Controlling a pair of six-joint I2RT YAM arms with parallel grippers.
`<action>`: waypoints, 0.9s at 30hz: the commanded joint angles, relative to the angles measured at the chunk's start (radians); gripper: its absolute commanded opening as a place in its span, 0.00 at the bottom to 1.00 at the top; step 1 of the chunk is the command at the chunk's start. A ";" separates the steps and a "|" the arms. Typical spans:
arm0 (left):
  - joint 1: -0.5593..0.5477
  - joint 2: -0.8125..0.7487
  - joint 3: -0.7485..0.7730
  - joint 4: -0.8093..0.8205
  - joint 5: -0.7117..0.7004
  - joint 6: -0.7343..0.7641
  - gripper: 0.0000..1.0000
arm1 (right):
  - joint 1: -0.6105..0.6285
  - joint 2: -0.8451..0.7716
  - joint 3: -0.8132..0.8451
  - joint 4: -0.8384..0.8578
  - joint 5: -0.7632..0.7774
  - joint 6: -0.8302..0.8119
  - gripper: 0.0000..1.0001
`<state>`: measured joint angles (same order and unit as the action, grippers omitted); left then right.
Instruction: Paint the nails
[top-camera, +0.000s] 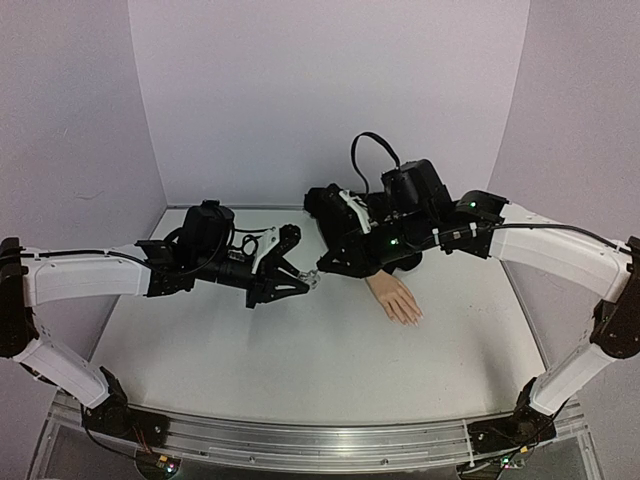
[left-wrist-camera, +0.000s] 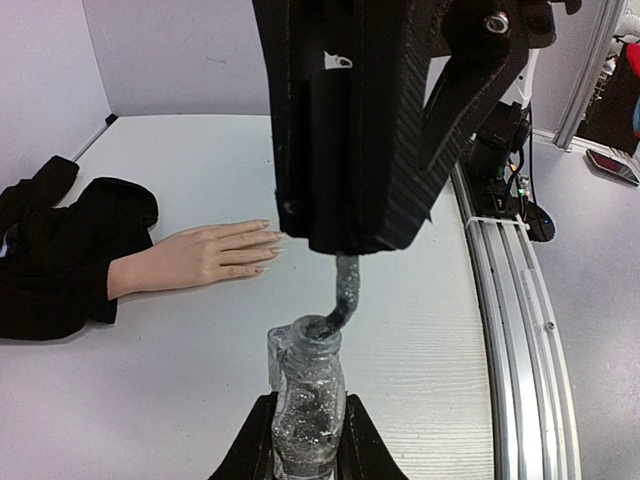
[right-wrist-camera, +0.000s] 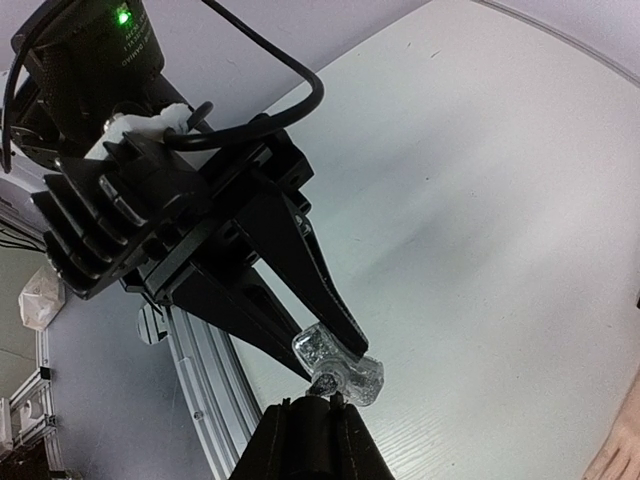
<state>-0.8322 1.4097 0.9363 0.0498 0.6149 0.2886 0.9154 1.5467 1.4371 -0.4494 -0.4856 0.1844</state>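
**Left jaws.** Closed on a small clear bottle (left-wrist-camera: 305, 400), which is clamped by its sides between the two fingertips. Silver glitter polish is seen inside. The bottle's open neck is turned toward the right jaws.

**Right jaws.** Closed on one end of a brush (left-wrist-camera: 345, 290), facing the left jaws. The gripped end is hidden between the black fingers. A bent stem coated in glitter comes out at their tips, and its free end is seated in the neck of the bottle. The two sets of jaws are thus brought tip to tip above the desk (top-camera: 300, 370).

**Mannequin hand** (left-wrist-camera: 195, 258). Peach, skin-coloured, laid flat and palm down on the desk. From the left wrist it is seen beyond the left jaws and off to their left. From above it lies just beside the right jaws, under that arm's wrist. It is not touched by either pair.

**Nails** (left-wrist-camera: 272, 240). Pale and glossy, borne on the fingertips, which point toward the right jaws in the left wrist view. They are kept well apart from the brush and the bottle. Whether any polish lies on them cannot be told at this size.

**Sleeve** (left-wrist-camera: 60, 260). Black cloth, bunched at the wrist end of the mannequin hand, on the side farthest from both jaws.
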 joint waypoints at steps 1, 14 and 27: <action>0.002 -0.002 0.047 0.017 -0.011 0.007 0.00 | 0.005 -0.047 -0.009 0.021 0.019 -0.007 0.00; 0.001 -0.008 0.016 0.062 -0.067 0.000 0.00 | -0.007 -0.188 -0.137 0.070 0.150 0.025 0.00; 0.001 -0.021 -0.016 0.293 -0.274 -0.092 0.00 | -0.352 -0.305 -0.481 0.042 0.266 0.056 0.00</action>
<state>-0.8322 1.4090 0.9054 0.2049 0.4058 0.2375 0.6471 1.2298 1.0069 -0.3918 -0.2477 0.2464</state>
